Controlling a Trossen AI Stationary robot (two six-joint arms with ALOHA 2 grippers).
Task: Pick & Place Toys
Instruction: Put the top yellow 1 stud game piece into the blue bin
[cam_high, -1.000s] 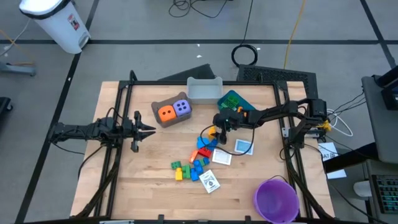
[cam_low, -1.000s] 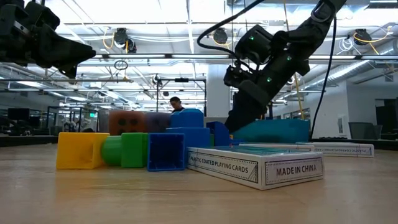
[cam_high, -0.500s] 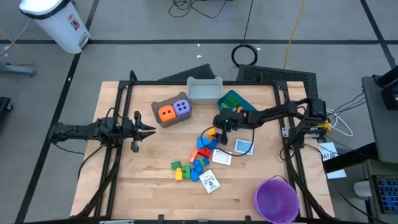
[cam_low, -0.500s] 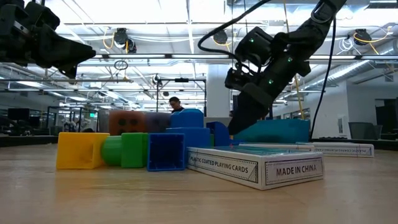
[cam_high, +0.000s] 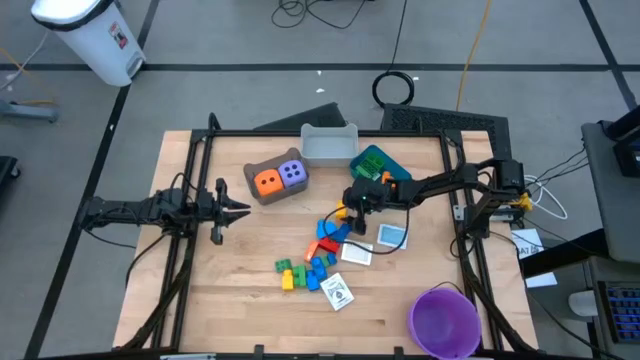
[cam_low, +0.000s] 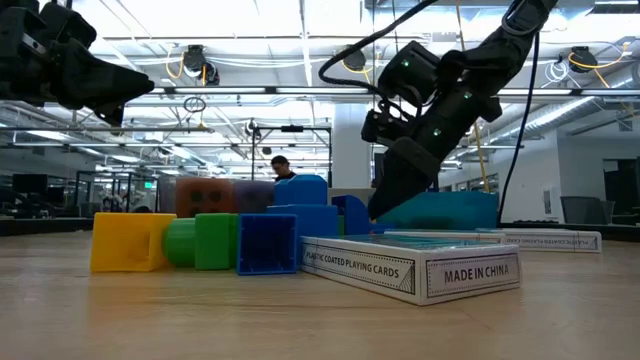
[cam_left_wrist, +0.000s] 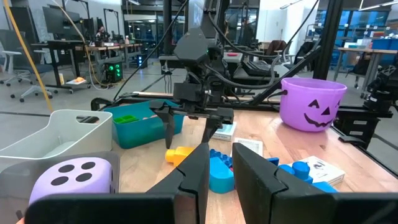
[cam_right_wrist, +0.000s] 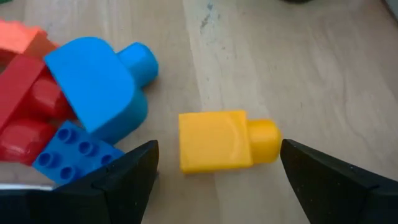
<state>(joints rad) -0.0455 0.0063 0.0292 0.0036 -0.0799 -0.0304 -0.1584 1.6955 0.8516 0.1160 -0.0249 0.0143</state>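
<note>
Here, the right gripper (cam_right_wrist: 217, 180) hangs with jaws spread wide and empty; a yellow brick (cam_right_wrist: 225, 140) lies between its fingers (cam_right_wrist: 124, 174), blue brick (cam_right_wrist: 96, 84) beside.

High straight down; low table-level; both share bricks (cam_high: 312, 262).

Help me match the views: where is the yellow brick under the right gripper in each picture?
High: yellow brick beside the right gripper.
Low: cannot tell; hidden behind blue bricks.
Left wrist, below the open gripper.
Right wrist, centre, between fingers.
Shared landmark: the blue bricks.
</note>
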